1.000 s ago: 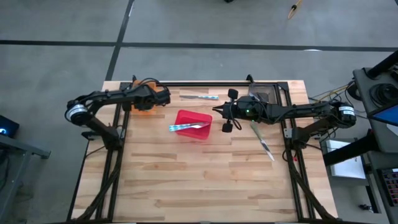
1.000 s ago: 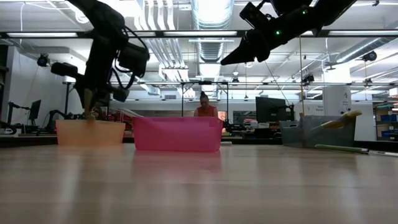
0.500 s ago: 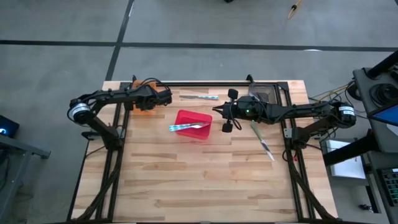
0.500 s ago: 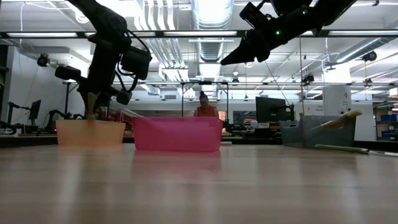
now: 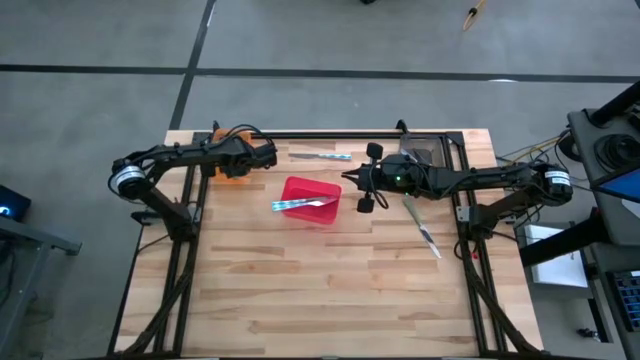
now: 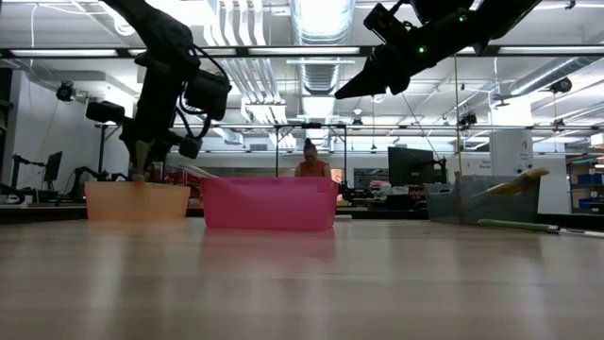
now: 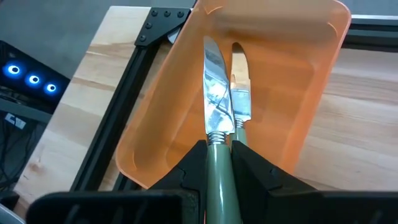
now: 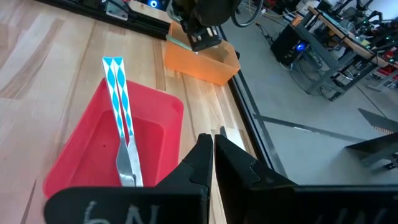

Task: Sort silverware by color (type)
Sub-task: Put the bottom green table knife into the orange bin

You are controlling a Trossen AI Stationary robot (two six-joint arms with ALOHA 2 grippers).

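Left end effector (image 7: 219, 163): above orange bin (image 7: 298, 118), pinching green-handled knife (image 7: 214, 124); second knife (image 7: 240, 102) lies inside bin. Right end effector (image 8: 213, 155): pressed together, holding nothing, above red bin (image 8: 93, 149) rim. Red bin holds two blue-patterned utensils (image 8: 122, 118). Green-handled utensil (image 5: 421, 227) on tabletop (image 5: 330, 290), blue-patterned one at far edge.

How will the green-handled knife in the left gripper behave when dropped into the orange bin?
Green-handled knife looks rigid and slim, so it should probably land flat beside the second knife. Orange bin seems light; it may shift slightly.
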